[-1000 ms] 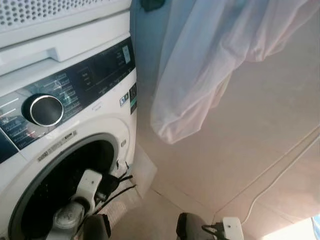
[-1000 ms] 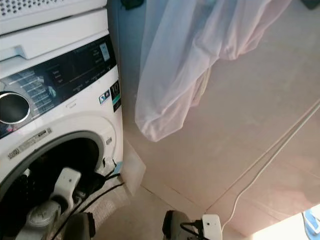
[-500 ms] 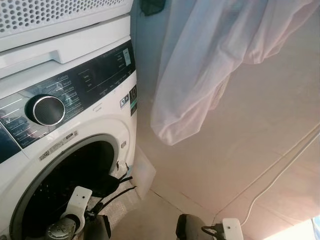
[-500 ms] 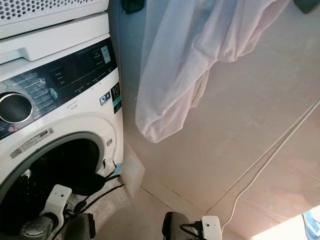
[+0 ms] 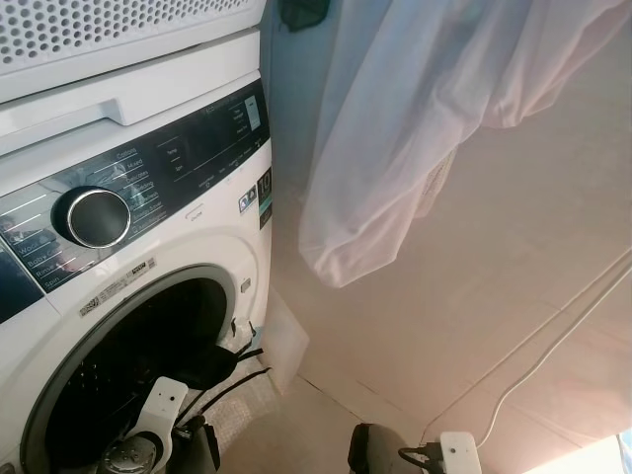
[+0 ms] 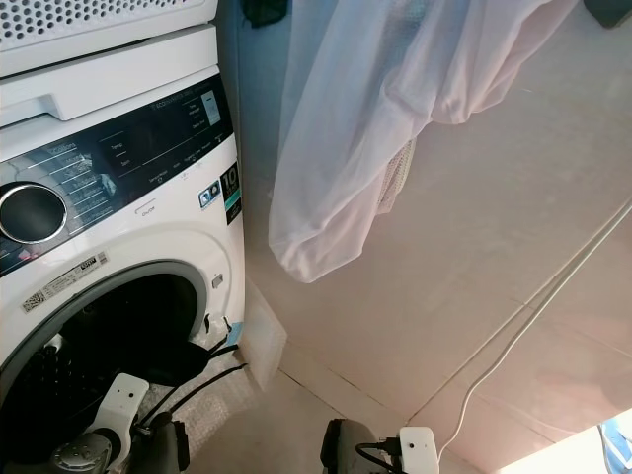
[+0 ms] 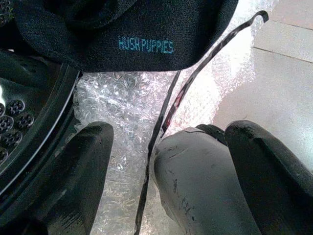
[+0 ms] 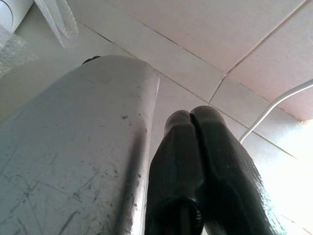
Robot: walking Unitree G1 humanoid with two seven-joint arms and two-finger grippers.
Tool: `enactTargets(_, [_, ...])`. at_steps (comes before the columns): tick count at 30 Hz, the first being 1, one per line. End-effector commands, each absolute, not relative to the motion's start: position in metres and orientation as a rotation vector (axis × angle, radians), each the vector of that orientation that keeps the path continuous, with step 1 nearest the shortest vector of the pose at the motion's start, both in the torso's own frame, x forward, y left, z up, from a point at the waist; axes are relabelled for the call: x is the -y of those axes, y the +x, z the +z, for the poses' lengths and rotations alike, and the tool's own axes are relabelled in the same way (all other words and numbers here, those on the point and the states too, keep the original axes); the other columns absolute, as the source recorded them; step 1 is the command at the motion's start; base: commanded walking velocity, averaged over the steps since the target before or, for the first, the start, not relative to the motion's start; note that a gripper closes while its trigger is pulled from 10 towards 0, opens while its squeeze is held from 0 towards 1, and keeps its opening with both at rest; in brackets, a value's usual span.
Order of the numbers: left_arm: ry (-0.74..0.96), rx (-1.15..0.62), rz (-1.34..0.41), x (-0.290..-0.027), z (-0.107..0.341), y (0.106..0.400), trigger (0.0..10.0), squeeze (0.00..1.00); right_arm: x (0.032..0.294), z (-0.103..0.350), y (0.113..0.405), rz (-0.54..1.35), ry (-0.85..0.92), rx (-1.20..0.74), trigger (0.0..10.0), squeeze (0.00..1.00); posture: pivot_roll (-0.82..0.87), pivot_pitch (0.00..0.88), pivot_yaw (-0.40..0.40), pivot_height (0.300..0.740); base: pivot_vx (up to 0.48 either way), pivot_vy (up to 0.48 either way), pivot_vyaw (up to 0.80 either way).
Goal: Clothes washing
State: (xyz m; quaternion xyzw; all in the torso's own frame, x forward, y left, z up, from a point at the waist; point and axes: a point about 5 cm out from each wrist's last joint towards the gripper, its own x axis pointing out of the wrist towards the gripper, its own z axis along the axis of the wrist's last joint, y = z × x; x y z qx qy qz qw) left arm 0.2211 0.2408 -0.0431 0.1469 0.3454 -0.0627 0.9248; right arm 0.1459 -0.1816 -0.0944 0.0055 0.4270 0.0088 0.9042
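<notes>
**Hovering at the washer's open mouth**

Looking down, I see the white washing machine on my left, its door opening dark and round, with a silver dial set in the black control panel above it. My left gripper sits low at the front edge of that opening, its two black fingers spread wide apart and holding nothing. Just beyond them a black garment with teal "HUSH PUPPIES" lettering lies across the lip of the drum, partly on a sheet of bubble wrap that covers the floor at the foot of the machine. A thin black cord runs over the bubble wrap, passing between my fingers.

My right gripper hangs low over the pale floor tiles, well to the right of the machine, with its fingers pressed together and nothing between them. A white cable trails over the tiles nearby.

Above the floor, a sheer white cloth hangs down beside the machine, its lower edge bunched and clear of the ground.
</notes>
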Motion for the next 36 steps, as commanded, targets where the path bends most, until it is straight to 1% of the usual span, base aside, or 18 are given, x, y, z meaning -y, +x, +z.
enactTargets(1, [0.311,-0.715,-0.139,-0.239,-0.044,0.221,10.0,0.00,0.166,-0.103,0.129,0.065,0.040,-0.955,10.0,0.00,0.20,0.000,-0.127,0.572,0.000,0.000,0.00])
enactTargets(21, [0.310,-0.723,-0.133,-0.239,-0.045,0.220,10.0,0.00,0.166,-0.103,0.129,0.065,0.039,-0.955,10.0,0.00,0.20,0.000,-0.127,0.572,0.000,0.000,0.00])
enactTargets(24, [0.258,-0.848,-0.043,-0.242,-0.061,0.200,10.0,0.00,0.165,-0.102,0.130,0.069,0.029,-0.947,10.0,0.00,0.19,0.000,-0.123,0.592,0.000,0.000,0.00])
enactTargets(25, [0.260,-0.849,-0.044,-0.242,-0.061,0.201,10.0,0.00,0.165,-0.102,0.130,0.068,0.029,-0.947,10.0,0.00,0.19,0.000,-0.123,0.602,0.000,0.000,0.00])
enactTargets(28, [0.260,-0.849,-0.044,-0.241,-0.061,0.201,10.0,0.00,0.165,-0.102,0.130,0.068,0.029,-0.947,10.0,0.00,0.19,0.000,-0.124,0.607,0.000,0.000,0.00])
enactTargets(33, [0.260,-0.856,-0.042,-0.241,-0.061,0.201,10.0,0.00,0.165,-0.102,0.130,0.069,0.026,-0.949,10.0,0.00,0.19,0.000,-0.124,0.632,0.000,0.000,0.00])
enactTargets(36, [0.259,-0.860,-0.034,-0.242,-0.062,0.201,10.0,0.00,0.165,-0.102,0.130,0.070,0.024,-0.949,10.0,0.00,0.19,0.000,-0.124,0.652,0.000,0.000,0.00])
